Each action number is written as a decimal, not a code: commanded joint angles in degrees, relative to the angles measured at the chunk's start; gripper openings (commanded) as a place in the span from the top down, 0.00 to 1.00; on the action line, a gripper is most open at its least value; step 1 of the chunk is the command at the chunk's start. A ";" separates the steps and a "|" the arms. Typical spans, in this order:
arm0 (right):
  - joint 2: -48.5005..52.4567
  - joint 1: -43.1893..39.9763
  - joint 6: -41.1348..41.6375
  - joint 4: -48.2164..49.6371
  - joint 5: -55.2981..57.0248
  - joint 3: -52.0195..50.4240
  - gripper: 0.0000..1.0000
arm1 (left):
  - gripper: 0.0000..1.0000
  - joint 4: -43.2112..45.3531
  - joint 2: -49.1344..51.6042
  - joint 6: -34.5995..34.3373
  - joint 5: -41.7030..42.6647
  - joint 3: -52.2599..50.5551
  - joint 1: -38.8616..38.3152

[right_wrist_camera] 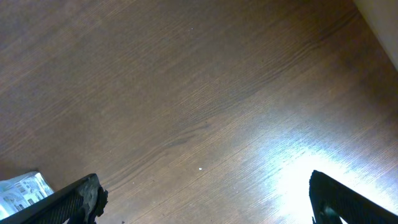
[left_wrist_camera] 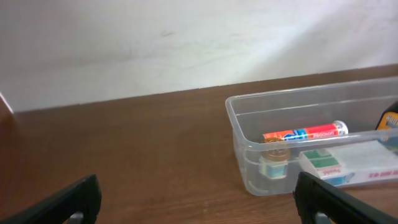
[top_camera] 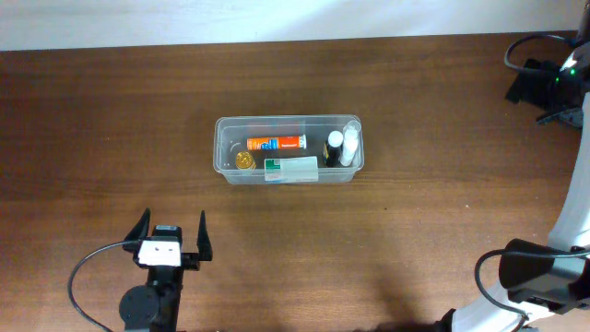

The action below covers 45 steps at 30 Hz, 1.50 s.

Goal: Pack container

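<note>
The clear plastic container (top_camera: 286, 119) stands at the table's middle. In it lie an orange tube (top_camera: 276, 143), a small gold-lidded jar (top_camera: 243, 160), a white-and-green carton (top_camera: 291, 169), a black bottle (top_camera: 334, 148) and a white bottle (top_camera: 349, 143). My left gripper (top_camera: 171, 235) is open and empty on the near left, well short of the container. The left wrist view shows the gripper (left_wrist_camera: 199, 208) and, ahead to the right, the container (left_wrist_camera: 244, 146), tube (left_wrist_camera: 305, 134), jar (left_wrist_camera: 274, 163) and carton (left_wrist_camera: 348, 165). My right gripper (right_wrist_camera: 205, 205) is open over bare wood.
The right arm's body (top_camera: 544, 277) sits at the near right corner. A black device with cables and a green light (top_camera: 544, 78) is at the far right. A white crinkled object (right_wrist_camera: 22, 190) shows at the lower left of the right wrist view. A pale wall lies behind the table.
</note>
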 commanded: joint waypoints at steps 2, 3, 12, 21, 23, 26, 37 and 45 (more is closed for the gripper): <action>-0.26 -0.26 0.52 -0.02 0.52 0.39 0.01 | 0.01 -0.33 -0.66 -4.22 -1.46 -0.39 0.24; -0.26 -0.26 0.52 -0.02 0.52 0.39 0.02 | 0.01 -0.37 -0.66 -4.44 -1.64 -0.39 0.24; -0.26 -0.26 0.52 -0.02 0.52 0.39 0.02 | 0.01 -0.59 -0.66 -7.98 -4.39 -0.39 0.24; -0.26 -0.26 0.52 -0.02 0.52 0.39 0.02 | 0.01 -0.61 -0.63 -8.00 -4.37 -0.39 0.22; -0.26 -0.26 0.52 -0.02 0.52 0.39 0.02 | 0.01 -0.61 -0.63 -8.00 -4.37 -0.39 0.22; -0.26 -0.26 0.52 -0.02 0.52 0.39 0.02 | 0.00 -0.61 -0.63 -8.00 -4.37 -0.39 0.22; -0.26 -0.26 0.52 -0.02 0.52 0.39 0.02 | 0.01 -0.61 -0.63 -8.00 -4.37 -0.39 0.22; -0.26 -0.26 0.52 -0.02 0.52 0.39 0.02 | 0.01 -0.61 -0.63 -8.00 -4.37 -0.39 0.22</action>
